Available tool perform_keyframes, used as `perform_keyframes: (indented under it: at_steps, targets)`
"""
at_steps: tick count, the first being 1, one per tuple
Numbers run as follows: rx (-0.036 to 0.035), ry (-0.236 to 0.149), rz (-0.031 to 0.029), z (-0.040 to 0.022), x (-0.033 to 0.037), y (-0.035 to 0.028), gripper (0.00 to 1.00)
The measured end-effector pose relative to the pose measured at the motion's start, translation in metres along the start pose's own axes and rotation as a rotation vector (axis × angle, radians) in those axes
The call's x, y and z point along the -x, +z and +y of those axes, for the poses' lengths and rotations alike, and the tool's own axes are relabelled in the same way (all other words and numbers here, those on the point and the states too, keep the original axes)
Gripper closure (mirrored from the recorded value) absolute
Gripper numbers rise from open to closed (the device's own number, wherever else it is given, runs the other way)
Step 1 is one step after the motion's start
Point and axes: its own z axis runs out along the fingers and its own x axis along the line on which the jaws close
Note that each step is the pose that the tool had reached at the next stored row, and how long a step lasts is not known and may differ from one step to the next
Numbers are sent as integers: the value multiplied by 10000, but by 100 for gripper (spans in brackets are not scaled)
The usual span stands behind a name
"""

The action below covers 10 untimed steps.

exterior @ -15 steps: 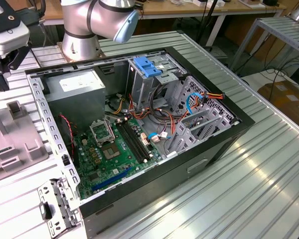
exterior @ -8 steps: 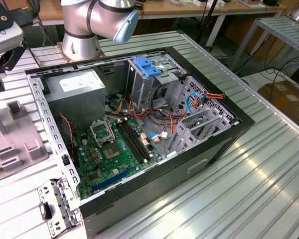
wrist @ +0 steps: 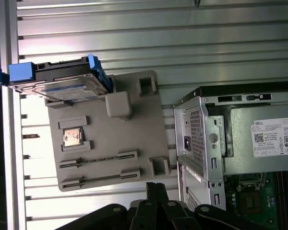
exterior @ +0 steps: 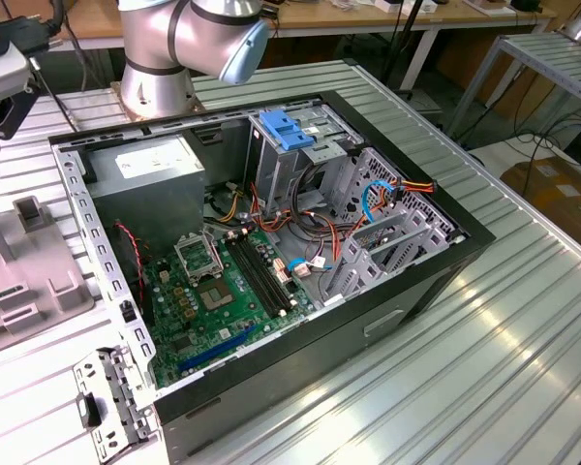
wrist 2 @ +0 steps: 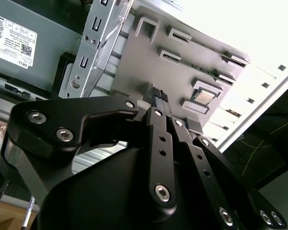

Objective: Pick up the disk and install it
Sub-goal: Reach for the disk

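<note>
first wrist view: disk [wrist: 62, 82] on grey fixture [wrist: 110, 143]

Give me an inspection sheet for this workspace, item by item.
Surface: ribbed metal table carrying an open computer case and a grey fixture plate.
Job's things: the disk sits on the fixture plate, outside the case, not gripped.
Clutter: metal bracket by the case corner.
Grippers: gripper shut, empty, near the fixture plate, apart from the disk.
Cables: coloured wire bundles inside the case.
Surroundings: workbenches beyond the table.
</note>
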Motion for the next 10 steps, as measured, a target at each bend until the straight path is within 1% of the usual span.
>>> perform_keyframes:
  at_steps: [2,6,10]
  targets:
    - [-1,0,1,-2,-30,-1,89]
    - [0,0,0,-5,-69,-1,89]
    - [0,0,0,-10,-137,-2,89]
